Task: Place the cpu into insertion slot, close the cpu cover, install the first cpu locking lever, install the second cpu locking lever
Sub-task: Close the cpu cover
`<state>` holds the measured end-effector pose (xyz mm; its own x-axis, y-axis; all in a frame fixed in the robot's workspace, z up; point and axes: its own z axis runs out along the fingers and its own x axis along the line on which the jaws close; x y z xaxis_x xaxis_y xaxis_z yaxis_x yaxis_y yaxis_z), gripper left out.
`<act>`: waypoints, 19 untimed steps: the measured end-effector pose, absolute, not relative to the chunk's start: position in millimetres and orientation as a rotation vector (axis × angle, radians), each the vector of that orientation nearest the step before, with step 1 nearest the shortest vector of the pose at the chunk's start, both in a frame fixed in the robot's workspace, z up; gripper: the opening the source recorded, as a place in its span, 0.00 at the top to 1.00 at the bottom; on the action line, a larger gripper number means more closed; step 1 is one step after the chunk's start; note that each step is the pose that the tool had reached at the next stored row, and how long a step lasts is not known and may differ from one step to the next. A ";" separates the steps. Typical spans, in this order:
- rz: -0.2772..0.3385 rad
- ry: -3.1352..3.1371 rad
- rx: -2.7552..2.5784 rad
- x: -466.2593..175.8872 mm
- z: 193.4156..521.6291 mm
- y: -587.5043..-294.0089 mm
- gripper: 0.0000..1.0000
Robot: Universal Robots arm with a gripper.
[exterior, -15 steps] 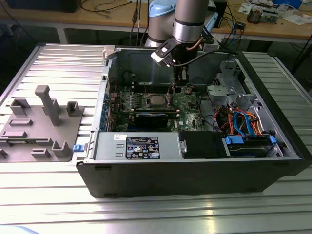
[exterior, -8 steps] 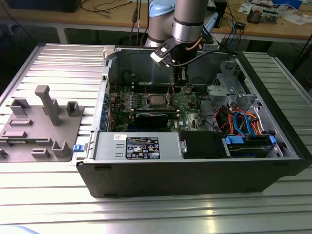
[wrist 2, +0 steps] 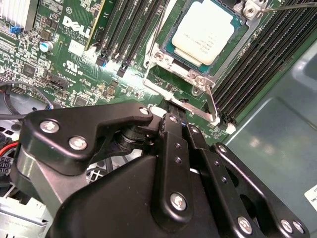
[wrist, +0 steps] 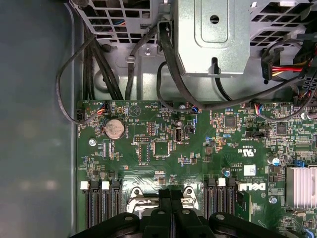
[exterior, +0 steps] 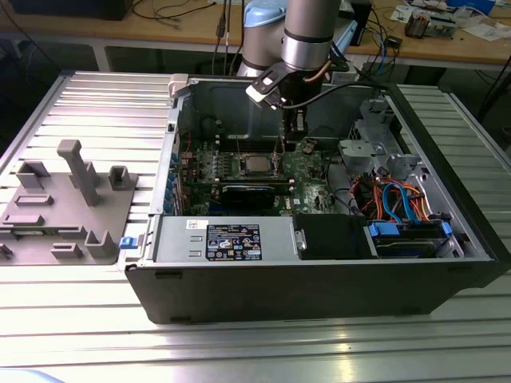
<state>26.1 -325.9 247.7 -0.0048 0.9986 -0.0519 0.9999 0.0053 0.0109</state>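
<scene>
The cpu (exterior: 256, 165) lies in the insertion slot (wrist 2: 195, 79), near the middle of the green board (exterior: 307, 169). At the exterior view's right of it the gripper (exterior: 298, 140) hangs low, its fingers (wrist: 165, 203) clenched together, apparently with nothing between them.

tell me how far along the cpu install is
Done: the cpu sits in the insertion slot, but the cpu cover still stands open beside it. In hand: the gripper, fingers together, is down at the raised silvery cpu cover beside the socket. Left: closing the cpu cover, then both locking levers.
</scene>
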 end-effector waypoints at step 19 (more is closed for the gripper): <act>-0.045 2.196 2.184 23.0 247.5 -325.9 0.89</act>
<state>23.0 -325.9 247.5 -0.0049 0.9986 -0.0519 0.9999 0.0054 0.0104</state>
